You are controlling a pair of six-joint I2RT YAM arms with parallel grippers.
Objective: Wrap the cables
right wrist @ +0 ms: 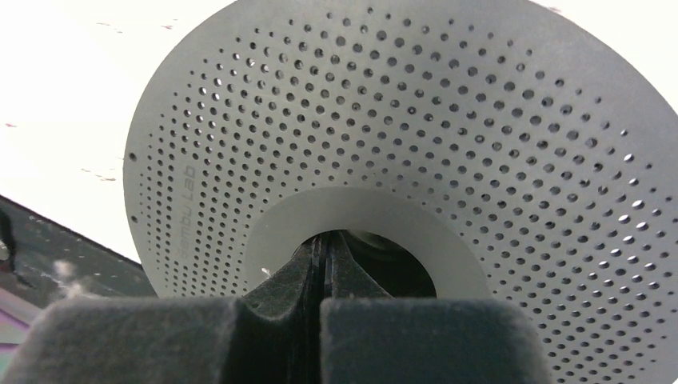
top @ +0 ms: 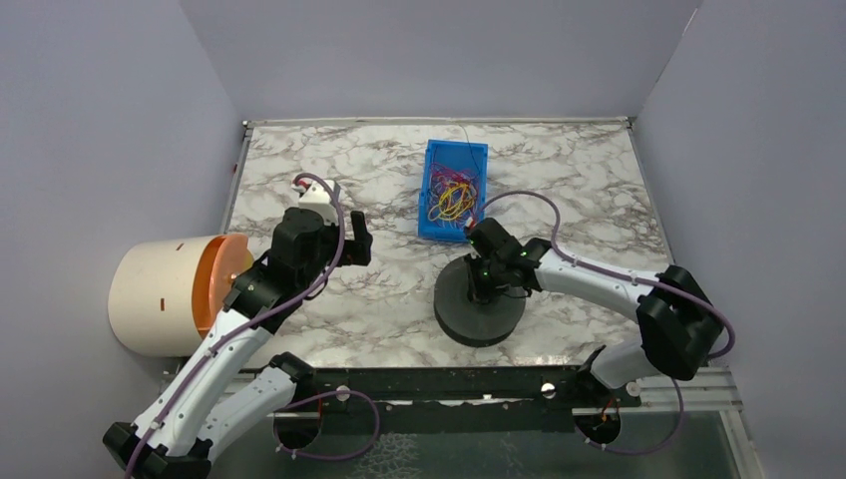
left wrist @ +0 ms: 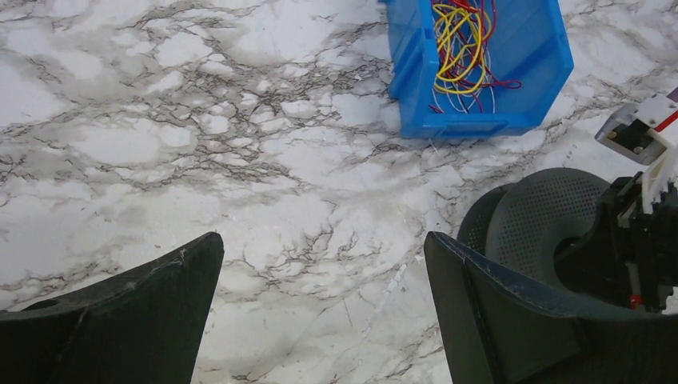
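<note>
Observe that the left gripper is spread to its full width. Its two black fingers stand well apart above the white-and-grey marbled tabletop, and it holds nothing.

Ahead of this gripper and off to its right sits the blue rectangular plastic bin. The cables — a tangle of thin yellow, red, orange and purple wires — lie inside that bin, apart from both grippers.

Just to the right of the left gripper's right finger you see the black round perforated spool, lying flat on the tabletop.

The right gripper is closed. Its finger pads press together with no visible gap, and you can see nothing pinched between them. Its tips sit at the spool's central hole, inside the pale ring around the hub, so the perforated disc fills the area beyond the fingers.

From above, the bin with the cables lies just beyond the right gripper, on the far side of the spool.

A white cylindrical drum with an orange interior lies on its side — well to the left of the left gripper and behind it.
</note>
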